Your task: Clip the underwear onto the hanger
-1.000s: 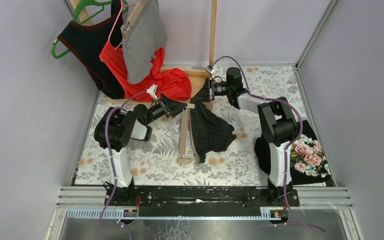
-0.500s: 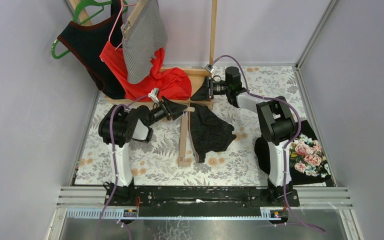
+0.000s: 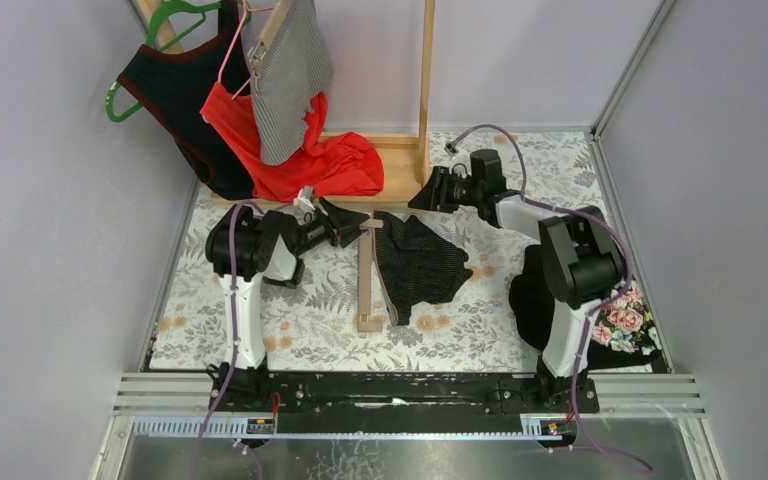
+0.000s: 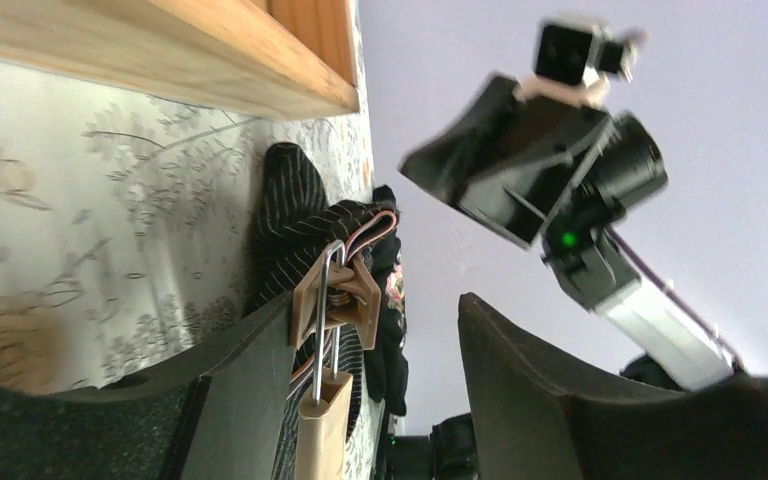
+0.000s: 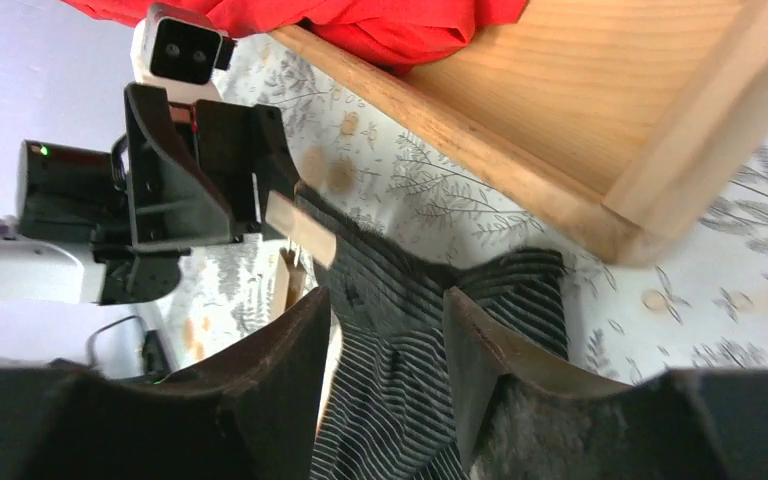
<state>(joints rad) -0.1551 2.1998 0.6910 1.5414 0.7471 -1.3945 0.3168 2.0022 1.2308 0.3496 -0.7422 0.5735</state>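
Since one second earlier, the right tool [image 3: 418,197] has left the far end of the hanger and drawn back toward the right, its jaws now standing apart with nothing between them. On the patterned table [image 3: 290,330], in front of the wooden rack base [image 3: 400,165], the dark striped underwear [image 3: 422,262] lies spread just right of the wooden hanger [image 3: 365,280] and touches it. The hanger lies flat, running from near to far. The left tool [image 3: 355,222] sits at the hanger's far end, jaws apart. The far clip [image 4: 335,300] stands between them, close by one finger, but is not squeezed. The left wrist view shows that clip closed on a fold of striped waistband.

Step in hand, as judged: first corner fastened and released. Whether the near clip [image 3: 368,322] holds cloth cannot be told. If it does not, the next move calls for one tool to pinch that clip open while the other feeds the free waistband corner in.
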